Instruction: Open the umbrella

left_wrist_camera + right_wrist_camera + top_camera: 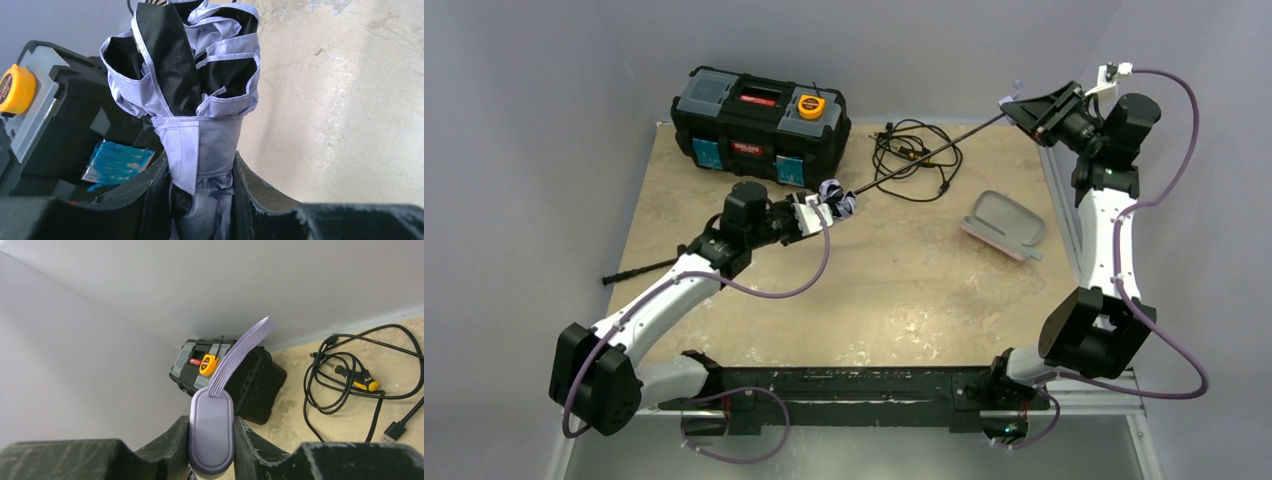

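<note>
The umbrella is stretched between my two grippers above the table, its thin black shaft drawn out. My left gripper is shut on the bunched lilac canopy with black lining, which fills the left wrist view between the fingers. My right gripper at the far right is opening around the small pale lilac handle, whose strap loop sticks out past the fingers.
A black toolbox with a yellow tape measure stands at the back left. A coiled black cable lies under the shaft. A pinkish oblong case lies at the right. A thin black tool lies at the left.
</note>
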Motion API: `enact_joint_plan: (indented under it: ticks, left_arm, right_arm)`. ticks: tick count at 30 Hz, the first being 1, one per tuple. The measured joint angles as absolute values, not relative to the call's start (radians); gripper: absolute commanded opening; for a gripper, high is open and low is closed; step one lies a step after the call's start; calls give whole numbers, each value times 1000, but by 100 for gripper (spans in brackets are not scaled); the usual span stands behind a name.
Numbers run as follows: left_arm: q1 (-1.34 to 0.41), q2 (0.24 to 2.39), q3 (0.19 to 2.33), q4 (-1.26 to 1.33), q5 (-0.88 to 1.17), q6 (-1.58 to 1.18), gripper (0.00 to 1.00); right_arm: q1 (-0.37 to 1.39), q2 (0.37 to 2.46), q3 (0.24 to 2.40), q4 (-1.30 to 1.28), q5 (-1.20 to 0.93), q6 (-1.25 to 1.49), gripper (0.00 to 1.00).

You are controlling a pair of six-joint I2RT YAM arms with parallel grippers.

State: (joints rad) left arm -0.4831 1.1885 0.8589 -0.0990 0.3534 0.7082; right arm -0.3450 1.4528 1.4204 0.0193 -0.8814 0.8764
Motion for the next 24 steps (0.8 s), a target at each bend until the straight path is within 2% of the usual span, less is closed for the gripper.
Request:
enact_joint_plan:
  ticks: [1, 3, 4, 8, 15, 19, 24]
  left_arm:
    - [-481, 1197, 885, -124, 362, 693, 0]
    - [-475, 1220, 939, -202, 360, 673, 0]
    - [-467, 1237, 965, -252, 361, 662, 0]
    - [-461, 1316, 1021, -390, 344, 628, 0]
    - [-467, 1362, 1021, -526, 319, 614, 0]
    - [-496, 1362, 1021, -525, 311, 656, 0]
    - [-531, 1365, 1018, -517, 311, 710, 0]
  right_arm:
    - [-344, 1450, 1411, 41, -882, 883, 70]
    - [-341, 1440, 1388, 86, -843, 873, 96]
    - [-340, 1435, 1376, 104, -822, 861, 98]
    - [-339, 1393, 1334, 70, -767, 754, 99]
    - [-343, 1283, 1273, -198, -761, 348, 99]
    - [-222, 1246, 1226, -330, -780, 91, 99]
    - [-14, 1261, 1206, -411, -811, -98, 99]
